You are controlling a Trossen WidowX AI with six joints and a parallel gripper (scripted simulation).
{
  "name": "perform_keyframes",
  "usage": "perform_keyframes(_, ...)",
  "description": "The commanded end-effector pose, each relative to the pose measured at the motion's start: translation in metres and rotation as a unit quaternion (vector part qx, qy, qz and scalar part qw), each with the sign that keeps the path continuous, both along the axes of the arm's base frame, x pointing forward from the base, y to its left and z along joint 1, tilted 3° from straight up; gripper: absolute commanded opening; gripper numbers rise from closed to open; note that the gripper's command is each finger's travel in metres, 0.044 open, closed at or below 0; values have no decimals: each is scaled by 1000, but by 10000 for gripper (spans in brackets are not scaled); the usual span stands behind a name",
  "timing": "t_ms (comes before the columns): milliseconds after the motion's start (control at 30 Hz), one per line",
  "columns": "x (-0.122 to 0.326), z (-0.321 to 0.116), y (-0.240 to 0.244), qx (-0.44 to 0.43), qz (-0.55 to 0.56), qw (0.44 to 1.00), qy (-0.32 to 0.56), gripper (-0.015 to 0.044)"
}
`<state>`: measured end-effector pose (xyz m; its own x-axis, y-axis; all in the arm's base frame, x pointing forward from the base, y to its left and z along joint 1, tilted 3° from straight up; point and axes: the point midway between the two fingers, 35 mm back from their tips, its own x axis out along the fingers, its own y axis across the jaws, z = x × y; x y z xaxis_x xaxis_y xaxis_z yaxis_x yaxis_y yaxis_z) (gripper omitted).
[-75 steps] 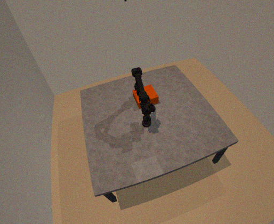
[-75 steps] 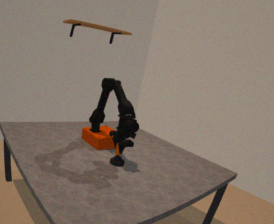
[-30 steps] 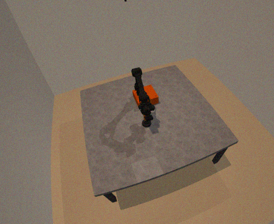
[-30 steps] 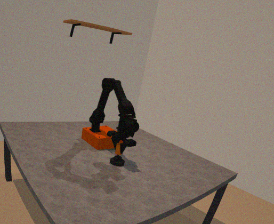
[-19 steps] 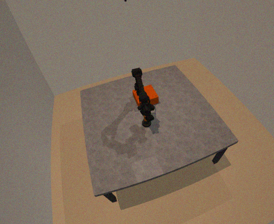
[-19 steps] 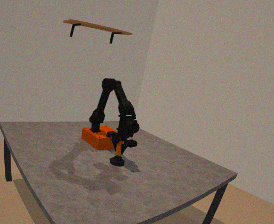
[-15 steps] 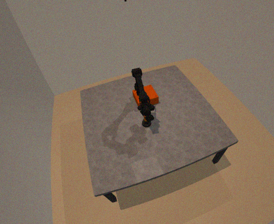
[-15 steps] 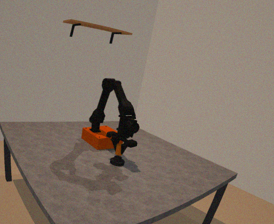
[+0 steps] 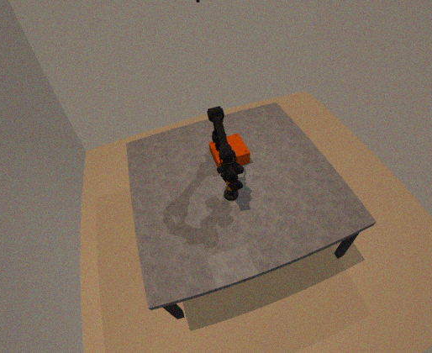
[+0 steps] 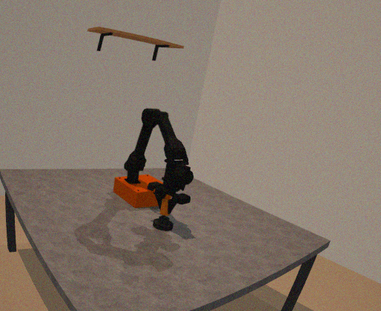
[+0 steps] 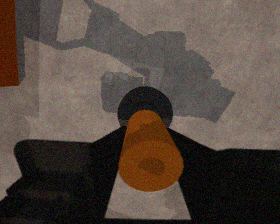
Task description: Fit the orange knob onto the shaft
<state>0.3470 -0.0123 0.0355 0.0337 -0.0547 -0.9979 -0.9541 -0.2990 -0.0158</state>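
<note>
The orange knob [image 10: 164, 206] [image 11: 151, 167] is a tall, slightly tapered piece, and it stands upright between the fingers. My gripper [image 10: 165, 208] [image 11: 145, 131] points down and is shut on it. The round dark pedestal [image 10: 163, 224] [image 9: 231, 196] [image 11: 145, 95] stands directly below the knob on the table. In the exterior view the knob's lower end is just above the pedestal's top, with a narrow dark band between them. The shaft is not clearly seen; the knob hides it in the wrist view. The hole's flat side is hidden too.
The arm's orange base [image 9: 239, 148] [image 10: 142, 198] [image 11: 3, 45] is on the grey table [image 9: 296, 189] [image 10: 224, 259], behind the pedestal. Arm shadows fall around the pedestal. A wooden shelf [image 10: 135, 36] hangs on the wall, high above the table.
</note>
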Motion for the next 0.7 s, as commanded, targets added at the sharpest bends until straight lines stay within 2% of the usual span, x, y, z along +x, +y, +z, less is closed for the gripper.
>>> perform_keyframes(0,1,4,0,-1,6,1000,-1,0)
perform_keyframes(233,4,2,0,-5,106,994,4,0)
perform_keyframes(667,2,-2,-1,-5,106,994,5,0)
